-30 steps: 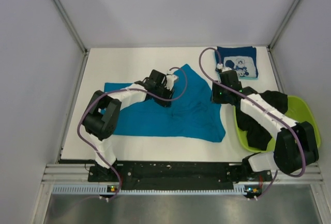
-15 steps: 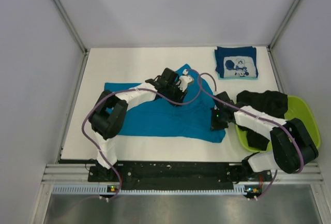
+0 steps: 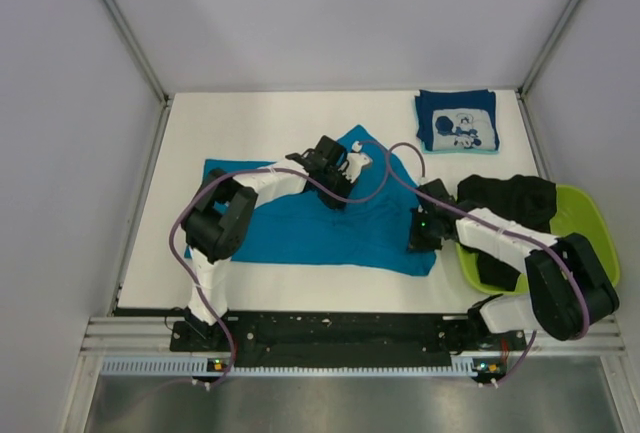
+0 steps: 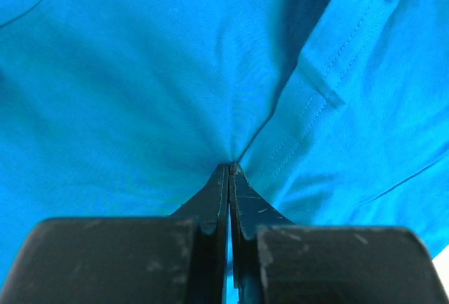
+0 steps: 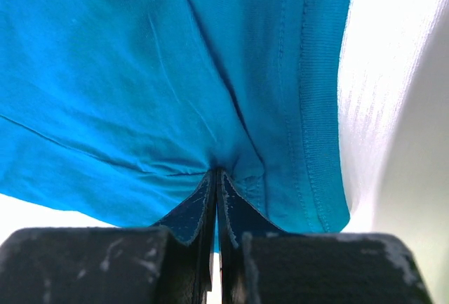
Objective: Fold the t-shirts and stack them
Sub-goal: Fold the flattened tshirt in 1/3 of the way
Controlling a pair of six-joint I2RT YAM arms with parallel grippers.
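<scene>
Left arm (image 3: 262, 184): rises from its base at the left of the near edge, elbow bent high, white forearm stretched rightward to the middle of the worktop.
Left gripper (image 4: 230, 170): pointing down, black fingers (image 4: 210, 202) pressed flat together, a fold of the teal-blue t-shirt (image 3: 300, 233) pinched at their tips.
Right arm (image 3: 500, 234): comes from the near right corner, forearm lying low and reaching leftward.
Right gripper (image 5: 216, 175): right of centre, closed tight, its tips nipping the same shirt beside its stitched hem.
</scene>
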